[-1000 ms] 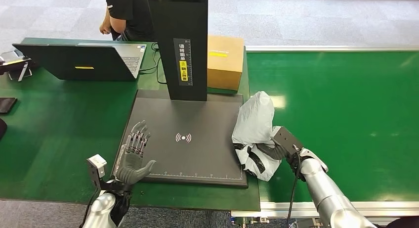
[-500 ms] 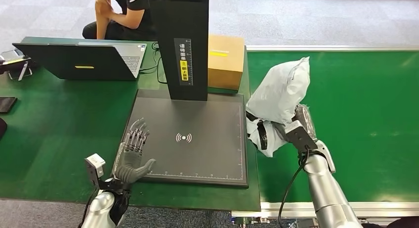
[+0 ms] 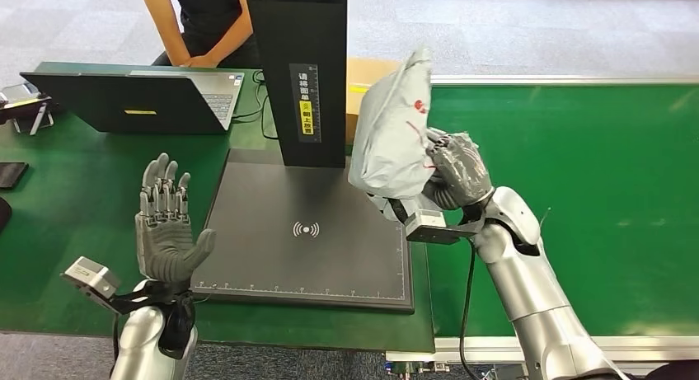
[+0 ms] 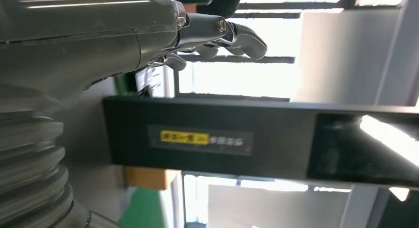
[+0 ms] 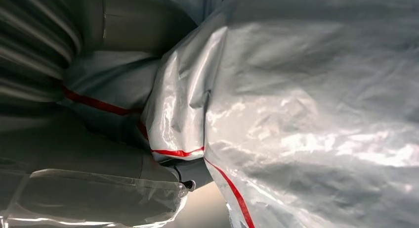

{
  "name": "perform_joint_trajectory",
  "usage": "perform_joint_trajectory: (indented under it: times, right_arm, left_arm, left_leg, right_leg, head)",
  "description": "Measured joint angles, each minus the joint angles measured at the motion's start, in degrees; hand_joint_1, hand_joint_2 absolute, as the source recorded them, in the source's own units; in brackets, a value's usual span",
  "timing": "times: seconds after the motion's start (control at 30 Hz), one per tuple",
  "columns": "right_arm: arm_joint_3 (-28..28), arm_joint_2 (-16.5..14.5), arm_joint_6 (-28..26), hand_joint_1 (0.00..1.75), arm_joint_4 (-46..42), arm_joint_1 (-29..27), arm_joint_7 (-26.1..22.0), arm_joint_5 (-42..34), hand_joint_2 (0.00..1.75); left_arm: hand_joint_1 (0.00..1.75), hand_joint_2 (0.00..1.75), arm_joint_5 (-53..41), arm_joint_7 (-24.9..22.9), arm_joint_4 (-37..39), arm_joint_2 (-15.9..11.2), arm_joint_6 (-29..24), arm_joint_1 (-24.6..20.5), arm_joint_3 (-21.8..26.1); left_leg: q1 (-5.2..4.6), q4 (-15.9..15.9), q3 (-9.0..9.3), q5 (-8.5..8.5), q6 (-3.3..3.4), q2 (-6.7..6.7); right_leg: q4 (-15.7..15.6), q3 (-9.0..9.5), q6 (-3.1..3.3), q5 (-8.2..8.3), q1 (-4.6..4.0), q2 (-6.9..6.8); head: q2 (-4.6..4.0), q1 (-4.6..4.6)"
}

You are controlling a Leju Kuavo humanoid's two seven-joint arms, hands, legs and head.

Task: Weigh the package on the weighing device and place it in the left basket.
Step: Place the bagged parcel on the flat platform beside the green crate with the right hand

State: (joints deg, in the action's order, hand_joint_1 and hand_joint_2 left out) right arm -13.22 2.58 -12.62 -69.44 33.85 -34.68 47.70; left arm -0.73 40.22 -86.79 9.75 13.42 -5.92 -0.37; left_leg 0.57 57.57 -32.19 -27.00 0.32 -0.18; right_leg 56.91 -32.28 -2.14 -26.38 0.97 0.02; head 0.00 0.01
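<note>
My right hand (image 3: pixel 455 172) grips a grey plastic mailer package (image 3: pixel 395 133) with red markings and holds it upright in the air above the right edge of the black weighing platform (image 3: pixel 309 232). Up close in the right wrist view, the crinkled package (image 5: pixel 306 104) lies against my palm. My left hand (image 3: pixel 167 227) is raised with its fingers spread and palm facing up, left of the platform's front corner; it holds nothing. The left wrist view shows its fingers (image 4: pixel 232 35) before the scale's black column (image 4: pixel 257 141).
The scale's black column (image 3: pixel 298 67) rises at the platform's back. A cardboard box (image 3: pixel 364 75) stands behind it, a laptop (image 3: pixel 140 100) at back left, and a person (image 3: pixel 206 21) behind the table. A green conveyor belt (image 3: pixel 577 190) lies to the right.
My right hand has lifted the package off the belt and carried it up and left, over the platform's right edge. My left hand has risen from the platform's corner and moved left.
</note>
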Motion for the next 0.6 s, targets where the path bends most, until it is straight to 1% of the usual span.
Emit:
perform_joint_trajectory:
  times: [0.1,0.17,0.23,0.33,0.43,0.53,0.6]
  right_arm:
    - [-6.7,0.2,-1.2,1.75,6.5,4.7,-0.5,6.0,1.75]
    - [-11.7,0.2,-1.7,1.75,11.0,7.6,-0.1,7.8,1.75]
    - [-16.2,-0.1,-1.2,1.75,15.6,10.6,0.5,8.7,1.75]
    - [-21.8,-1.2,2.1,1.75,23.4,15.2,1.0,9.6,1.75]
    - [-26.3,-2.7,6.1,1.75,30.6,18.7,0.1,11.2,1.75]
    - [-30.3,-4.0,7.8,1.75,36.1,21.1,-0.7,12.5,1.75]
    - [-32.0,-4.9,7.7,1.11,38.6,22.2,-0.6,12.7,1.75]
  left_arm:
    - [0.00,1.75,0.8,0.0,-1.7,0.5,-3.1,0.2,0.8]
    - [0.00,1.75,1.7,0.0,-3.4,1.0,-6.0,0.6,2.0]
    - [0.00,1.75,2.4,0.0,-5.2,1.5,-7.5,1.1,3.5]
    - [0.00,1.75,2.3,0.0,-7.1,2.4,-7.7,1.6,5.1]
    - [0.00,1.75,2.2,0.0,-7.8,3.0,-7.2,1.7,5.6]
    - [0.00,1.75,2.1,0.0,-7.8,3.2,-6.6,1.7,5.6]
    - [0.00,1.75,2.0,0.0,-7.8,3.2,-6.3,1.7,5.6]
  left_leg:
    - [0.00,0.0,0.00,0.00,0.00,0.03]
    - [0.00,0.0,-0.01,0.00,0.00,0.01]
    - [0.00,0.0,-0.02,0.01,0.00,-0.03]
    - [0.00,0.0,-0.03,0.02,-0.01,-0.10]
    - [0.00,0.0,-0.04,0.02,-0.01,-0.12]
    - [0.00,0.0,-0.04,0.02,-0.01,-0.11]
    - [-0.01,0.0,-0.03,0.01,-0.01,-0.12]
  right_leg:
    - [0.0,-0.02,0.01,0.01,0.01,0.04]
    - [0.0,-0.02,0.01,0.01,0.00,0.01]
    - [0.0,-0.03,0.01,0.00,-0.01,-0.03]
    - [0.0,-0.02,0.02,-0.01,-0.01,-0.10]
    - [0.0,-0.02,0.02,-0.01,0.00,-0.11]
    - [0.0,-0.02,0.02,-0.01,0.01,-0.10]
    - [0.0,-0.02,0.02,-0.01,0.01,-0.10]
  head:
    - [0.00,0.00]
    - [0.00,-0.01]
    - [0.00,0.00]
    - [0.00,-0.01]
    - [0.00,0.00]
    - [0.00,0.01]
    - [0.00,0.00]
